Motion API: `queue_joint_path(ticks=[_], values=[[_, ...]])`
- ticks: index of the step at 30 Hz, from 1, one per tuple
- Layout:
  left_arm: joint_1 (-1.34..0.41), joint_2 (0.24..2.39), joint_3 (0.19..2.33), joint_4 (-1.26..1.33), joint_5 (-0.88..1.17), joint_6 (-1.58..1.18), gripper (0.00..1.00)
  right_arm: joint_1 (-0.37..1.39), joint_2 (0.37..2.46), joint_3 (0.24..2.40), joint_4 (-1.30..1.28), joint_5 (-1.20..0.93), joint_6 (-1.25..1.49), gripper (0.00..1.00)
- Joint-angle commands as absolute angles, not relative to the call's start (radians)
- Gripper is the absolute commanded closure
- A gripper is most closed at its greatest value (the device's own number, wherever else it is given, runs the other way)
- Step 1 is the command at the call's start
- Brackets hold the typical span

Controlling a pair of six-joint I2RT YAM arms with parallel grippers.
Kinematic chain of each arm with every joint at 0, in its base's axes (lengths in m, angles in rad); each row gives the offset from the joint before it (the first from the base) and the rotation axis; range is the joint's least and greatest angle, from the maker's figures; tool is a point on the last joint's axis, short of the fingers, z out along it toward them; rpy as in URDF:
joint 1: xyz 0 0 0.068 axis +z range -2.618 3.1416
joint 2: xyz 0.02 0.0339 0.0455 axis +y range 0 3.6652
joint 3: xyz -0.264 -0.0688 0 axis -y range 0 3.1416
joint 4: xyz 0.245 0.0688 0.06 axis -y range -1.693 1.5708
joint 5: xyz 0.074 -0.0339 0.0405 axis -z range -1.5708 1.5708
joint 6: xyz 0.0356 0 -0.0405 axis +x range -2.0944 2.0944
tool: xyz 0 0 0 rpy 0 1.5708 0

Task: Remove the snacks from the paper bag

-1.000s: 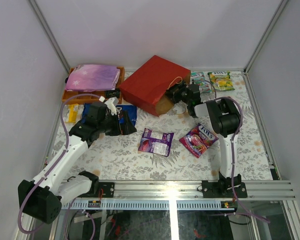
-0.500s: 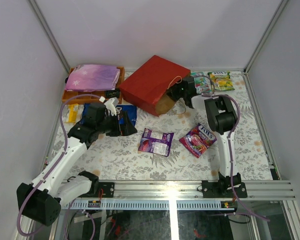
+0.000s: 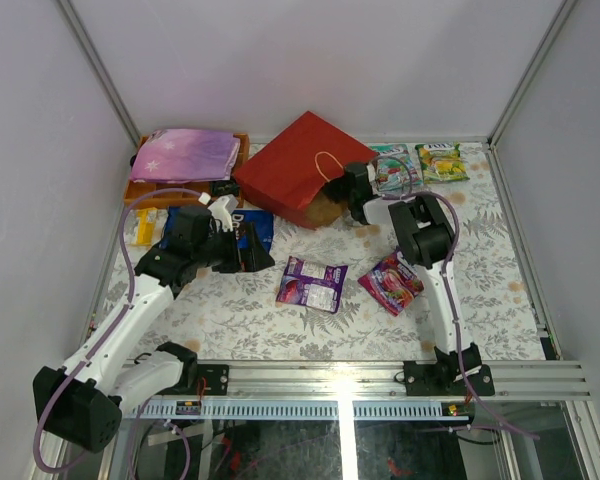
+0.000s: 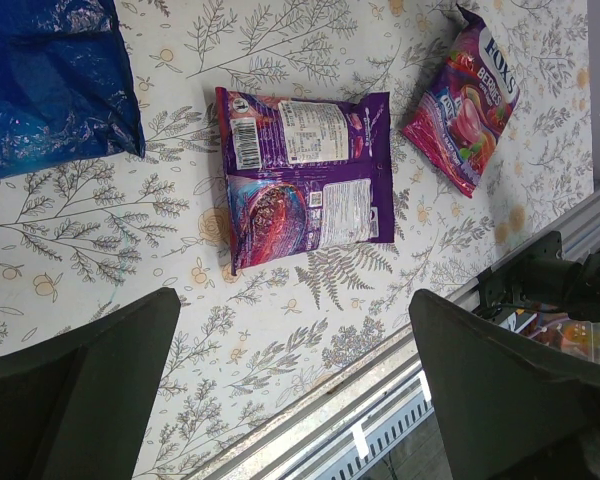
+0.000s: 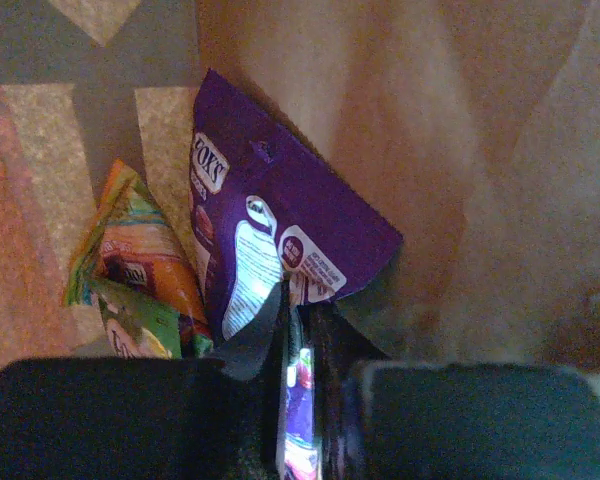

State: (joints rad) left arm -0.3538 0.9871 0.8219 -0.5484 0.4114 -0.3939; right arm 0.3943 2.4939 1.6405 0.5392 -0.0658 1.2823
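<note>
The red paper bag point(image 3: 295, 165) lies on its side, its brown mouth facing right. My right gripper point(image 3: 348, 188) reaches into that mouth. Inside, in the right wrist view, my right gripper point(image 5: 305, 375) is shut on the edge of a purple snack packet point(image 5: 280, 215); an orange and green packet point(image 5: 130, 265) lies beside it. My left gripper point(image 4: 295, 400) hangs open over the table, near the blue Doritos bag point(image 3: 252, 232). Out on the table lie another purple packet point(image 3: 313, 283) and a pink-red packet point(image 3: 393, 280). Both also show in the left wrist view: the purple packet point(image 4: 305, 175), the pink-red packet point(image 4: 465, 105).
Two green packets point(image 3: 442, 160) point(image 3: 392, 168) lie at the back right, to the right of the bag. An orange tray point(image 3: 140, 190) with a starry pink-purple pouch point(image 3: 185, 153) on it stands at the back left. A metal rail point(image 3: 380, 375) runs along the near table edge.
My right gripper has pushed further left into the bag's mouth and closed on the purple packet. The bag has shifted a little. The left arm has stayed put.
</note>
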Motion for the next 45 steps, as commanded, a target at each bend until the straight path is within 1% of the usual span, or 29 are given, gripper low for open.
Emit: queue_joint_path(ticks=[1, 2, 5, 12, 18, 21, 27, 29, 32, 36, 40, 43, 45], values=[[-0.362, 0.982, 0.813, -0.489, 0.416, -0.376, 0.0, 0.462, 2.36, 1.419, 0.616, 0.04, 1.275, 0.98], [-0.362, 0.985, 0.813, -0.49, 0.414, -0.376, 0.0, 0.471, 2.313, 1.364, 0.642, 0.064, 1.268, 1.0], [-0.365, 0.997, 0.819, -0.5, 0.376, -0.377, 0.0, 0.499, 2.186, 1.216, 0.723, 0.109, 1.254, 1.0], [-0.43, 1.023, 0.872, -0.545, 0.113, -0.419, 0.0, 0.561, 1.947, 0.974, 0.765, 0.156, 1.274, 1.0], [-0.519, 1.082, 0.899, -0.495, -0.04, -0.522, 0.0, 0.561, 1.766, 0.773, 0.869, 0.145, 1.354, 1.0], [-0.539, 1.122, 0.908, -0.448, -0.113, -0.553, 0.0, 0.561, 1.673, 0.689, 0.871, 0.132, 1.363, 1.0], [-0.552, 1.232, 0.931, -0.363, -0.166, -0.565, 0.01, 0.561, 1.43, 0.51, 0.831, 0.068, 1.343, 1.0], [-0.561, 1.263, 0.933, -0.334, -0.196, -0.56, 0.02, 0.562, 1.331, 0.446, 0.794, 0.058, 1.33, 1.0], [-0.591, 1.282, 0.908, -0.265, -0.276, -0.541, 0.03, 0.561, 1.156, 0.386, 0.654, 0.065, 1.285, 1.0], [-0.644, 1.255, 0.817, -0.126, -0.377, -0.507, 0.06, 0.557, 0.913, 0.356, 0.414, 0.097, 1.207, 1.0], [-0.696, 1.211, 0.697, 0.019, -0.472, -0.479, 0.06, 0.546, 0.692, 0.357, 0.196, 0.12, 1.166, 1.0], [-0.718, 1.217, 0.66, 0.065, -0.506, -0.453, 0.06, 0.535, 0.632, 0.395, 0.063, 0.103, 1.129, 1.0], [-0.729, 1.226, 0.637, 0.102, -0.528, -0.434, 0.06, 0.53, 0.644, 0.433, -0.014, 0.069, 1.094, 1.0]])
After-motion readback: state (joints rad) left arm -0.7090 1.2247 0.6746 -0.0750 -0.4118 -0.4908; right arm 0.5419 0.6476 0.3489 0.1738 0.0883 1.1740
